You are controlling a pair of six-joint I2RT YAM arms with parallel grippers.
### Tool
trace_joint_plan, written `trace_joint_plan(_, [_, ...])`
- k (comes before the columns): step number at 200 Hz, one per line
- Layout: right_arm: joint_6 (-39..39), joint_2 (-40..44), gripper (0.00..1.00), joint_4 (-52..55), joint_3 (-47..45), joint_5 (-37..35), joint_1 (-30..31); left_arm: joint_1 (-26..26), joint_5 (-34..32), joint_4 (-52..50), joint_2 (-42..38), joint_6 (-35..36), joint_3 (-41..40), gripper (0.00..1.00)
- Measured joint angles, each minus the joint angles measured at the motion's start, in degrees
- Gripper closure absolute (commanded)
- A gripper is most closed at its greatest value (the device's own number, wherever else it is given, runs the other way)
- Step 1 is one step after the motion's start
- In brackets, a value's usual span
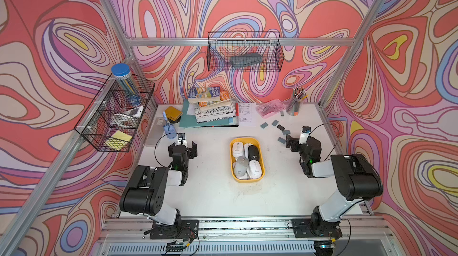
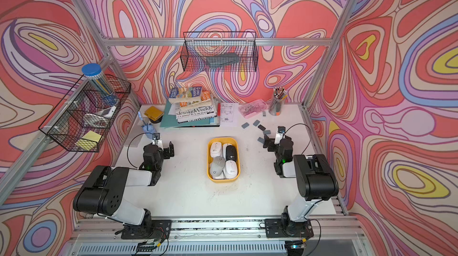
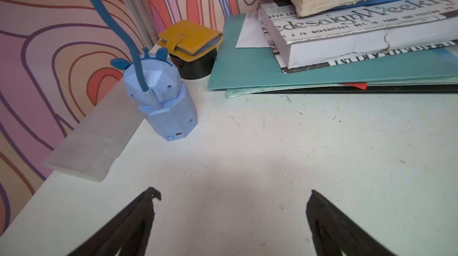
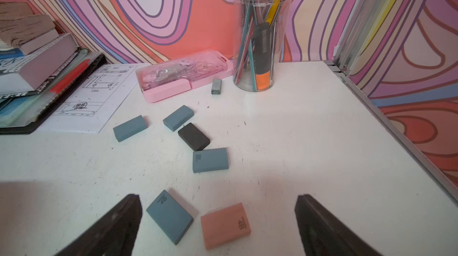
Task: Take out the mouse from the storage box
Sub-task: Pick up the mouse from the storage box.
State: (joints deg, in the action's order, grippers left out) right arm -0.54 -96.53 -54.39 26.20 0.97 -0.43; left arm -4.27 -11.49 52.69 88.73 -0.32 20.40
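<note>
The box (image 1: 247, 180) with mice (image 1: 255, 170) lay at frame centre on our worktop (image 1: 210, 192), long axis up-down, between the left gripper (image 1: 182, 146) and right gripper (image 1: 296, 138). We found both jaws apart, empty; the right seemed nearer.

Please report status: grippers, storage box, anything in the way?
Left gripper open, empty. Right gripper open, empty, near erasers. Storage box holds mice, none out. Nothing covers box.

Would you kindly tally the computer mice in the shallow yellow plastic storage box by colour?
White computer mice: 4
Black computer mouse: 1
Grey computer mouse: 1
Total visible in the yellow plastic storage box: 6
</note>
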Motion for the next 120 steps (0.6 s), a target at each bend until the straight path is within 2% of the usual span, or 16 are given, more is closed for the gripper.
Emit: trace_joint_plan(120, [0.0,0.0,0.02,0.0,0.02,0.0,0.0,0.09,2.58,0.0,0.0,0.94,0.0,0.01])
